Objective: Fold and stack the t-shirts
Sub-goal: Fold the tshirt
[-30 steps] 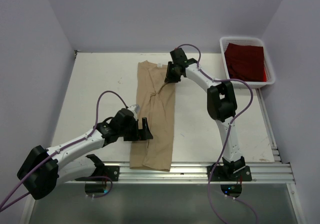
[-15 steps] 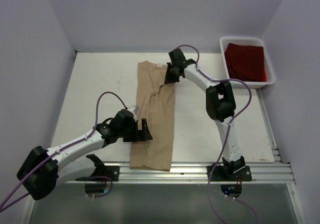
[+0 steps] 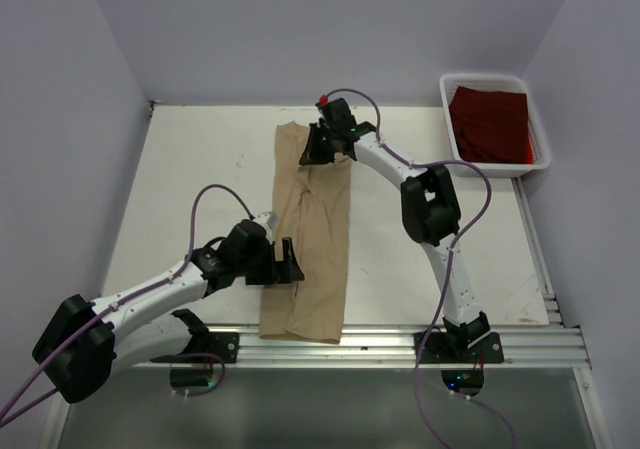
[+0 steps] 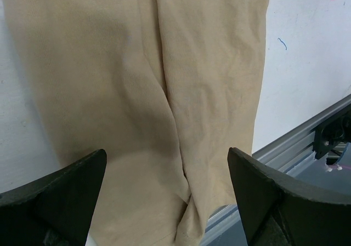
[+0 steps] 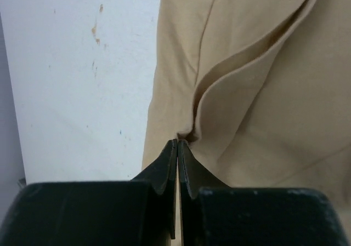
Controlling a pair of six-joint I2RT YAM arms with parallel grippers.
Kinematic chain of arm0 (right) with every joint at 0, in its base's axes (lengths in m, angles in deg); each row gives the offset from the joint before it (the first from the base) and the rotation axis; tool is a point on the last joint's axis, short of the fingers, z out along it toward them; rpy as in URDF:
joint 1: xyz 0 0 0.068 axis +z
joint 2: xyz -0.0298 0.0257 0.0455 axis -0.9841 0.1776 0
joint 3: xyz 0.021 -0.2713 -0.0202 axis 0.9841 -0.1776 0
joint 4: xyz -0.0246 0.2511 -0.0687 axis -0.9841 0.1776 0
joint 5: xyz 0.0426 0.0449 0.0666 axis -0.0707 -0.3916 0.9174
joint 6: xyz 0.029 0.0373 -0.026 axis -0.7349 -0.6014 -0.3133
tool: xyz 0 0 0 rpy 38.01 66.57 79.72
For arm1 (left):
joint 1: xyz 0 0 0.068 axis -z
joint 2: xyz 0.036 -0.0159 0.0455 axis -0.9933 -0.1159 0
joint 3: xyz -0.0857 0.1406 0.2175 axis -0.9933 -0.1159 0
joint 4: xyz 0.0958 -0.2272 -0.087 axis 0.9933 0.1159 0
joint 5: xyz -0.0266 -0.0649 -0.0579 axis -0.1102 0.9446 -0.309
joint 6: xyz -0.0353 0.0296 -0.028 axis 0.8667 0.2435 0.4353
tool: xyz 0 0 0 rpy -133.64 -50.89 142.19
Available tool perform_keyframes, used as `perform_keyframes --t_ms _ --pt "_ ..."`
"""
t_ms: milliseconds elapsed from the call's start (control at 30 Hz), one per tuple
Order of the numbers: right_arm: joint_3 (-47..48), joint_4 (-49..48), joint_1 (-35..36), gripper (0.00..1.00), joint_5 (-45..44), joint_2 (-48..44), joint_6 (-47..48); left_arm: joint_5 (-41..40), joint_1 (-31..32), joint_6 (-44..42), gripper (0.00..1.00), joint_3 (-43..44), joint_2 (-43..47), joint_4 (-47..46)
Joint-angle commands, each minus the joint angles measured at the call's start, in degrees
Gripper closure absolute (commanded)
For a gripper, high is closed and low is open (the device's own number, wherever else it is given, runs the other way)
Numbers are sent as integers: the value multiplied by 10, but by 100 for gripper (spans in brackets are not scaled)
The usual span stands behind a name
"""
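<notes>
The bench (image 3: 200, 169) is carrying the tan t-shirt (image 3: 315, 259), which is lying as a long narrow strip doubled lengthwise, running from the far middle down to the near rail (image 3: 400, 341). At the far right corner the white bin (image 3: 447, 91) is holding the dark red t-shirt (image 3: 490, 121), folded flat. The left gripper (image 3: 288, 261) is hovering over the strip's near half with its jaws spread wide, gripping nothing. The right gripper (image 5: 176, 144) is pinching tight on a raised fold at the strip's far end. The cloth is looking light and limp, likely sagging wherever it is unsupported. Taking both layers together at the corners is looking like the safest hold.
</notes>
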State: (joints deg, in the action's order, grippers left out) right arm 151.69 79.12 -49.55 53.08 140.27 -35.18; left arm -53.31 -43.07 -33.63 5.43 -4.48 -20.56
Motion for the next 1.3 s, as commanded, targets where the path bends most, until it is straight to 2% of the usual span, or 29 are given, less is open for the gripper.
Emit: perform_keyframes --t_ms 0,233,700,1033,1267 --pt "40 -17 13 100 54 29 -4 -14 2 9 5 -4 14 -2" --pt "87 19 25 100 72 73 2 -16 2 7 5 -5 19 3" --pt "93 51 34 100 63 70 39 -16 2 8 4 -4 20 3" --pt "46 33 41 100 108 37 71 -17 2 7 4 -2 17 3" --pt "11 32 41 100 92 12 86 -17 2 9 4 -4 17 1"
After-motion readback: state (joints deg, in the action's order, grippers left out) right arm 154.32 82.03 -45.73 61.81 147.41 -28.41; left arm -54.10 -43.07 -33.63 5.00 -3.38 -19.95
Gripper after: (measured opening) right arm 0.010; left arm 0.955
